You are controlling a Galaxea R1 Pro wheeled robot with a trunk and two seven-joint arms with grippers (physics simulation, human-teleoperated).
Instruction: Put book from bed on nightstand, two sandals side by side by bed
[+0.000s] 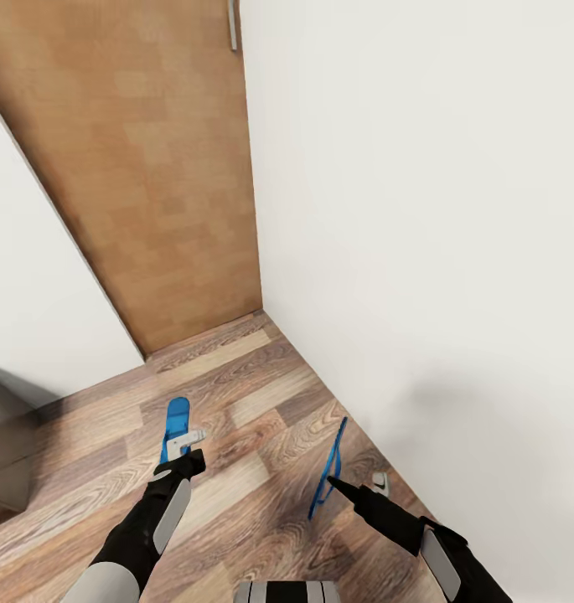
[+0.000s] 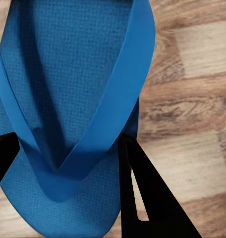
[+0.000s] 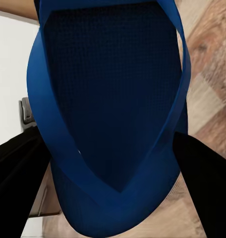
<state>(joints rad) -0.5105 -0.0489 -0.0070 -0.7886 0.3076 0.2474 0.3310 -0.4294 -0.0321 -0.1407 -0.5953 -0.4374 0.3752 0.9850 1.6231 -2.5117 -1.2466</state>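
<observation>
Two bright blue sandals show, one in each gripper. My left gripper (image 1: 186,446) is shut on the left sandal (image 1: 176,416), which it holds roughly flat above the plank floor. In the left wrist view this sandal (image 2: 68,74) sits with its straps up between the black fingers (image 2: 142,188). My right gripper (image 1: 332,481) is shut on the other sandal (image 1: 330,465), which hangs edge-on near the wall. In the right wrist view that sandal (image 3: 113,99) spans the gap between both fingers (image 3: 19,168). The book, the bed and the nightstand are out of view.
I face a room corner. A brown wooden door (image 1: 152,167) stands ahead and a white wall (image 1: 421,209) runs close along the right. A dark grey piece of furniture (image 1: 2,444) sits at the left edge. Wood plank floor (image 1: 245,394) lies between them.
</observation>
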